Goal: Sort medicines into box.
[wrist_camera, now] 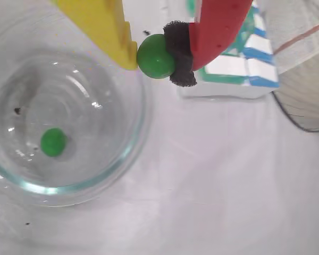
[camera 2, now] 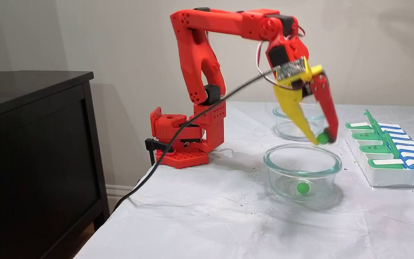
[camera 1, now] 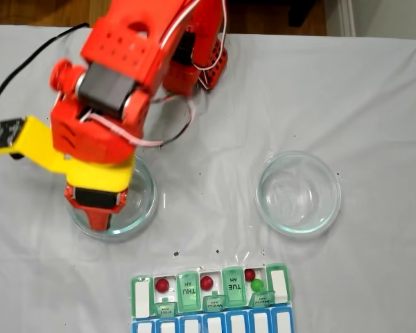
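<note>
Fingers (wrist_camera: 122, 40) pinch a green pill (wrist_camera: 156, 56) above the bowl (wrist_camera: 133, 135). From them, the box (wrist_camera: 228, 69) lies toward three o'clock in the wrist view.

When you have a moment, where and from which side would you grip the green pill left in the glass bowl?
Probably across its middle, from straight above: the green pill is a small ball lying on the floor of the glass bowl, whose wall blocks any sideways approach. The gripper is already holding another one.
</note>
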You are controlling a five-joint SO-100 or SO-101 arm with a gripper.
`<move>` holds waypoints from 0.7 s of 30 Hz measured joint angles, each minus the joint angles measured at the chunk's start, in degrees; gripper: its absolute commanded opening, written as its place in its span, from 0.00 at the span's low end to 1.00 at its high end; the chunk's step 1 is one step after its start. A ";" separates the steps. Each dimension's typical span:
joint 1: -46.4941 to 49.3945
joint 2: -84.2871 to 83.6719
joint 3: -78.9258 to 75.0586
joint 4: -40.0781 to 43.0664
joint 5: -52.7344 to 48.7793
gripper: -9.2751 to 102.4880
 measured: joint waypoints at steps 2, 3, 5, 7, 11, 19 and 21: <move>-2.46 1.49 0.00 -3.08 2.11 0.08; -3.87 2.29 0.00 -4.83 2.99 0.08; -7.12 3.60 1.85 -8.70 4.13 0.08; -10.63 3.87 3.87 -12.92 4.92 0.08; -16.61 3.43 4.83 -17.58 5.98 0.08; -22.15 -2.55 9.14 -25.84 6.24 0.08; -23.12 -3.16 10.37 -27.60 5.54 0.08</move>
